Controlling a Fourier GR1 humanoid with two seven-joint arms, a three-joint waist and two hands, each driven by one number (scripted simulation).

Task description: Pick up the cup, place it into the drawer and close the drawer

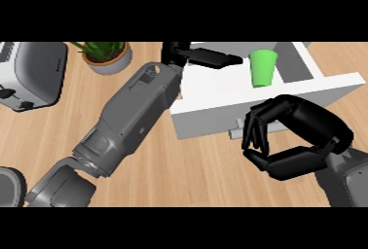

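Wooden counter (187, 160); cup (263, 68) upright in drawer (215, 97)

No legible text, no labels, no numbers anywhere

The counter (187, 168) carries 1 drawer (215, 119), 1 toaster (32, 73), 1 potted plant (108, 56) and 1 green cup (263, 68). Robot hands number 2: left robot hand (208, 57) and right robot hand (298, 138).

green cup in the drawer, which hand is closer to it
Left. The left hand is over the open drawer, just left of the green cup in the view. The right hand is curled in front of the drawer's front panel, farther off.
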